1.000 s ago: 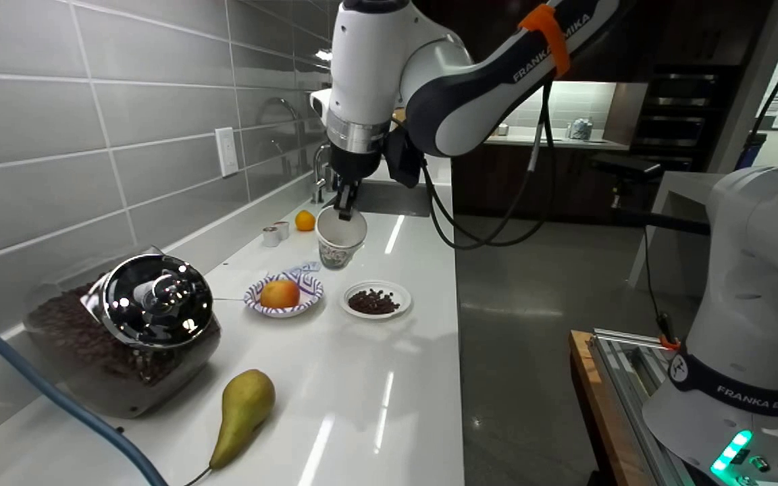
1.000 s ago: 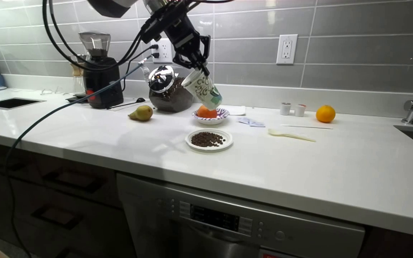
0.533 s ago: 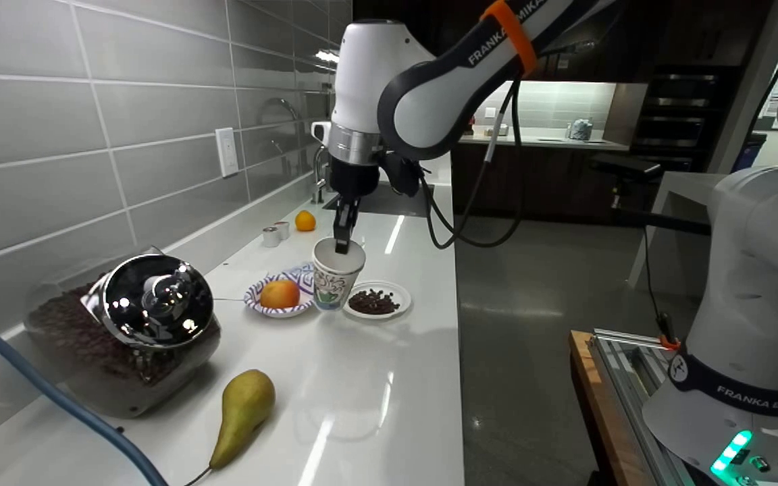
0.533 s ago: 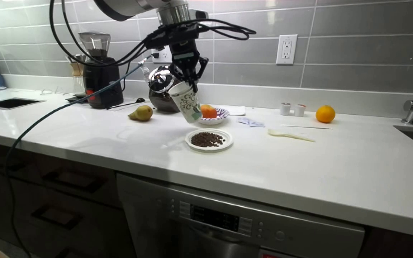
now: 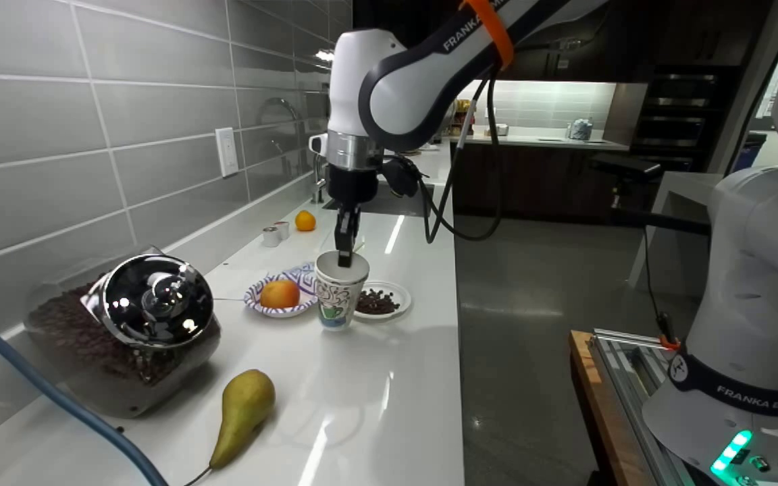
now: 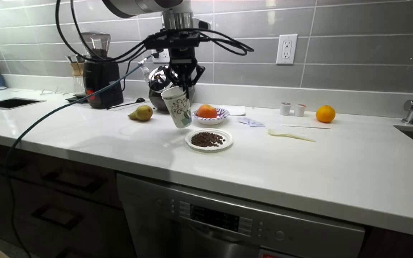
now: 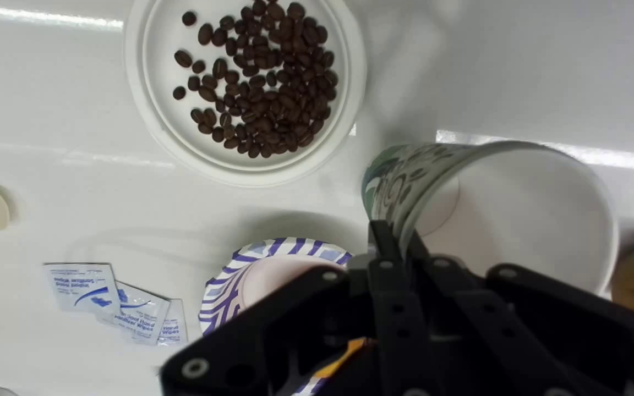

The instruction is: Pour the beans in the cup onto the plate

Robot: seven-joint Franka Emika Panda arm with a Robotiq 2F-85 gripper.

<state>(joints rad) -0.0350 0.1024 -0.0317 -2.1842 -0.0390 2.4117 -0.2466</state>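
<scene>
Paper cup point(image 6: 177, 109): hanging below the pincer point(image 7: 399, 236), being clamped at the rim, slanting along its long axis, pointing base-first toward the paper plate point(image 7: 245, 173) holding coffee beans point(image 7: 273, 93) lower down. Probably needing righting, then lowering onto the glossy bench point(image 6: 299, 168), minding plate and patterned bowl point(image 6: 210, 122) below the pincer.

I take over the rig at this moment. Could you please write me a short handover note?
Gripper: jaws shut on the wall of the cup.
Where: the cup, slightly tilted, is beside the plate; its base does not touch the counter. The beans lie on the plate.
Done: the pour looks complete; no beans show in the visible inside of the cup.
Remaining: probably only to set the cup upright and release it.
</scene>
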